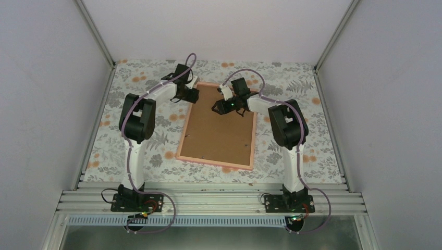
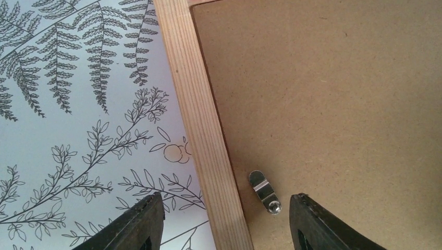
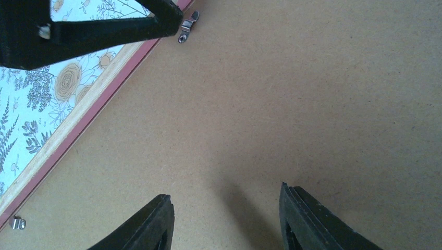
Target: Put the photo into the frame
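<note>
The pink frame lies face down mid-table, filled by a brown backing board. The photo is hidden. My left gripper hovers open over the frame's far-left side. In the left wrist view its fingers straddle the wooden rail and a small metal clip on the board, gripping nothing. My right gripper stands open just above the board's far part. The right wrist view shows bare board between the jaws of the right gripper.
A floral cloth covers the table around the frame. White walls close in the left, right and back. In the right wrist view the left arm's finger reaches in beside a clip, and another clip sits along the rail.
</note>
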Controlling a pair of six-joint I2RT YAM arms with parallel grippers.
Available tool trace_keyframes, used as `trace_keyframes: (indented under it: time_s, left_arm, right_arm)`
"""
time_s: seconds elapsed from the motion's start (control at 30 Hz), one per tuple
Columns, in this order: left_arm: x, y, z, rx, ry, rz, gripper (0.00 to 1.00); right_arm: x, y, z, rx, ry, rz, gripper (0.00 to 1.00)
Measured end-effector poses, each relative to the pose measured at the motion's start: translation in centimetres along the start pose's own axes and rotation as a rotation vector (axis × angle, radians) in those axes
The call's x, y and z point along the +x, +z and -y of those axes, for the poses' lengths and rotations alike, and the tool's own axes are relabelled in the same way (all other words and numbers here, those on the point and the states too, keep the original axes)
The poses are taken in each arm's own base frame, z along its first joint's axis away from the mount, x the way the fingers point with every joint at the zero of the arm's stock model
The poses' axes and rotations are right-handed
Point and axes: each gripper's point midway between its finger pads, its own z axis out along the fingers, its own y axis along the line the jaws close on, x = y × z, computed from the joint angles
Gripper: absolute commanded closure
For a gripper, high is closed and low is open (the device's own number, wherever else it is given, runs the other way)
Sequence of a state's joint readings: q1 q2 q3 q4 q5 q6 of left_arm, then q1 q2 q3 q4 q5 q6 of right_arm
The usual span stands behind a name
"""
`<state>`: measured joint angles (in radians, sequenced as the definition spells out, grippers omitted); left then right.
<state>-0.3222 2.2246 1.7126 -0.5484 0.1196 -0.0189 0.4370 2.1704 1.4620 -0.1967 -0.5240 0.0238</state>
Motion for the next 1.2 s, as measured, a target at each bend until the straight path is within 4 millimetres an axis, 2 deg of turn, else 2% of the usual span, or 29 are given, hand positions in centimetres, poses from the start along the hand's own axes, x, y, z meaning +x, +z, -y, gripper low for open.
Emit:
trace_keyframes:
  time_s: [0.3, 0.7, 0.77, 1.0, 1.2]
  left_arm:
    - [0.7, 1.0, 0.0, -0.040, 0.012, -0.022, 0.40]
    - [0.6, 1.0, 0.3, -0.070, 0.021, -0.019, 0.67]
    - [0.6, 1.0, 0.2, -0.067, 0.008, -0.020, 0.67]
    - [0.3, 1.1, 0.3, -0.057, -0.003, -0.028, 0.56]
    - [-0.6, 1.6, 0.2, -0.051, -0.005, -0.018, 0.58]
  right_arm:
    - [0.2, 0.1, 0.2, 0.007, -0.008, 0.007, 0.50]
    - [0.3, 0.3, 0.3, 0.006, -0.025, 0.024, 0.53]
    - [0.3, 0.3, 0.3, 0.006, -0.030, 0.029, 0.53]
    - [0.4, 0.3, 0.3, 0.006, -0.040, 0.042, 0.53]
    - [0.5, 0.2, 0.3, 0.006, -0.046, 0.047, 0.53]
